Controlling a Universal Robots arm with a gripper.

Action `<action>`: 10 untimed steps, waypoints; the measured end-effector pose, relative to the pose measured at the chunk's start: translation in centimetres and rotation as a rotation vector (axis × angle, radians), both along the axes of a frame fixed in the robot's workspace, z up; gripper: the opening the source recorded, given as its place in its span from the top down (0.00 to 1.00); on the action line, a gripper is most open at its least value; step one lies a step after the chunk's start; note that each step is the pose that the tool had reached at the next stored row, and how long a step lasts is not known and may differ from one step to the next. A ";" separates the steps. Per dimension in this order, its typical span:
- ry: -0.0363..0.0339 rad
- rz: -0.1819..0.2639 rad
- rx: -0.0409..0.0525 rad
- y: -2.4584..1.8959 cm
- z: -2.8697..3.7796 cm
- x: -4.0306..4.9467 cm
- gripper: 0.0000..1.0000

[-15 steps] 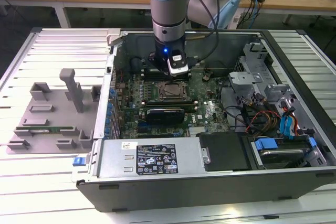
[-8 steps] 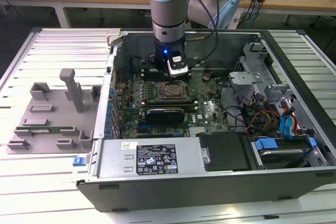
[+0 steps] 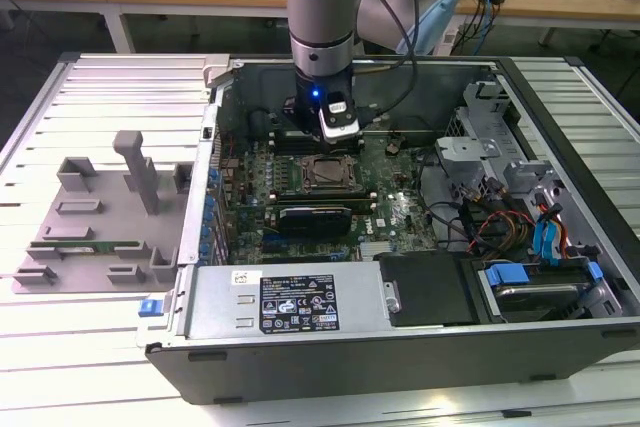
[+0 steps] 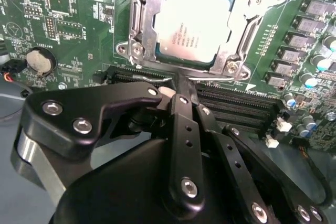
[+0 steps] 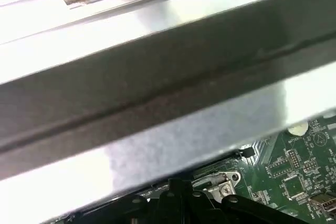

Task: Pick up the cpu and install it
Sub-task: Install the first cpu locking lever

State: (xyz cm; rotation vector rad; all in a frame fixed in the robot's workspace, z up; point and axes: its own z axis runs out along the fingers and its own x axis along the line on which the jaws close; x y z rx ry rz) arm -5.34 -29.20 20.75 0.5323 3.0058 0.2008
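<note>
**A:** Where is the cpu?

**B:** The cpu [image 4: 195, 27] lies flat in the socket frame [image 4: 140, 22] on the green motherboard [image 4: 68, 19], its silvery top facing up. In the exterior view it is the small pale square [image 3: 325, 173] in the middle of the board, inside the open computer case [image 3: 560, 137].

**A:** And the arm?

**B:** It reaches straight down into the case from above, wrist vertical, just behind the socket. The gripper [image 4: 178, 85] hangs next to the frame's edge, over the memory slots [image 4: 236, 103].

**A:** The fingers?

**B:** Drawn together at the tips, with nothing between them.

**A:** What do the views add?

**B:** The second wrist view shows the coin battery [image 4: 41, 60]. The first wrist view shows a broad metal wall of the case [image 5: 157, 93] and a strip of board. The exterior view shows the grey tray [image 3: 95, 217] on the slatted worktop [image 3: 60, 347], right beside the case.

**A:** Any writing?

**B:** The chip and a case sticker [image 3: 298, 305] carry print, too small to make out.
</note>
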 end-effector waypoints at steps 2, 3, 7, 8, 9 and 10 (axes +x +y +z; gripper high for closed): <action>0.0000 0.000 0.0003 0.38 0.00 0.00 0.89; 0.0000 0.000 0.0002 0.40 0.00 0.00 0.89; 0.0001 0.000 0.0001 0.40 0.10 0.00 0.89; 0.0001 0.000 0.0000 0.40 0.20 0.00 0.89; 0.0000 0.000 0.0000 0.40 0.28 0.00 0.89; 0.0001 0.000 0.0000 0.40 0.45 0.00 0.89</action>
